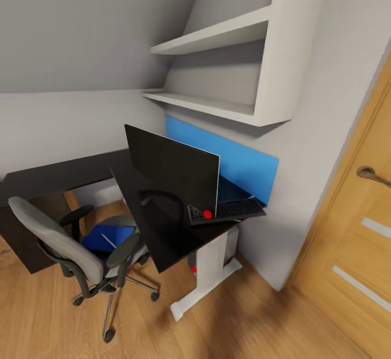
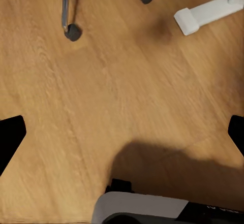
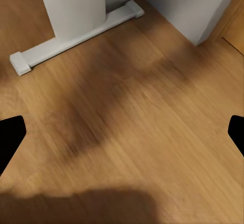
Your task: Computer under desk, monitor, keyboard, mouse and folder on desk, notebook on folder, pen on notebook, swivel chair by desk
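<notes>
With both grippers spread wide over bare floor, approach the chair (image 1: 65, 245) squarely beside the desk (image 1: 163, 228) so the blue folder (image 1: 106, 237) comes within reach.

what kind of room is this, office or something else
Probably a home office corner in an attic-style room: a black desk with a monitor and keyboard, a grey swivel chair, and wall shelves under a sloped ceiling.
</notes>
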Robot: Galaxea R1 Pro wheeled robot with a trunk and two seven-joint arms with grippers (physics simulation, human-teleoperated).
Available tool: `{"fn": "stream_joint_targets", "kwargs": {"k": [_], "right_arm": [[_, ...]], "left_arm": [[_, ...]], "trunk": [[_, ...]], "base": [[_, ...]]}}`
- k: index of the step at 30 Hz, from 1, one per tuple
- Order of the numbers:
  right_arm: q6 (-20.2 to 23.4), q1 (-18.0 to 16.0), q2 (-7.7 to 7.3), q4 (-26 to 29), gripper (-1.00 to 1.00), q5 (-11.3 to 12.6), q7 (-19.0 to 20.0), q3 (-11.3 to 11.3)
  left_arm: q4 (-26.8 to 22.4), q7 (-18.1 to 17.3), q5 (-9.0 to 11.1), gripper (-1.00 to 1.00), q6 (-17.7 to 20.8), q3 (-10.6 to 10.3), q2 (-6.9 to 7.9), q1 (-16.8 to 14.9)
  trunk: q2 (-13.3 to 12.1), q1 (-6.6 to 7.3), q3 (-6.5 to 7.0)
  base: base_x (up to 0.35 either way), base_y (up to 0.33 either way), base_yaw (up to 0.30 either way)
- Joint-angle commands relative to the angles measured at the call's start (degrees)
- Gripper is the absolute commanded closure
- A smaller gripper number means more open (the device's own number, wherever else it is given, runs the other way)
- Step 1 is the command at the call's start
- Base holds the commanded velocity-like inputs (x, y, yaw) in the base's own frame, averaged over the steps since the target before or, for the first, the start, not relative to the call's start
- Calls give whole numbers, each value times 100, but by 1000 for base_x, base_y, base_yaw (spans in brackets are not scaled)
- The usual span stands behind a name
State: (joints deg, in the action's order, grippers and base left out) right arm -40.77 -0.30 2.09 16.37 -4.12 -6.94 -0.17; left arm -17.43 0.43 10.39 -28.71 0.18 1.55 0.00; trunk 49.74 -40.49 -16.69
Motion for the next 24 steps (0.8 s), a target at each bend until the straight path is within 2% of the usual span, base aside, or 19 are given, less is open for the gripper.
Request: {"fn": "stream_joint_targets", "kwargs": {"k": [1, 11, 24], "right_arm": [[-10, -4, 2, -3, -100, -45, -44, -1], [3, -4, 2, -3, -100, -45, -44, -1], [16, -3, 2, -7, -100, -45, -43, -1]], "left_arm": [[-5, 6, 58, -100, -4, 0, 1, 0], [-6, 10, 135, -100, 22, 0, 3, 0], [-6, 16, 147, -100, 23, 0, 3, 1]], "trunk": [[5, -1, -8], [5, -1, -30], [526, -286, -308]], "base": [[0, 0, 277], [0, 0, 275], [0, 0, 252]]}}
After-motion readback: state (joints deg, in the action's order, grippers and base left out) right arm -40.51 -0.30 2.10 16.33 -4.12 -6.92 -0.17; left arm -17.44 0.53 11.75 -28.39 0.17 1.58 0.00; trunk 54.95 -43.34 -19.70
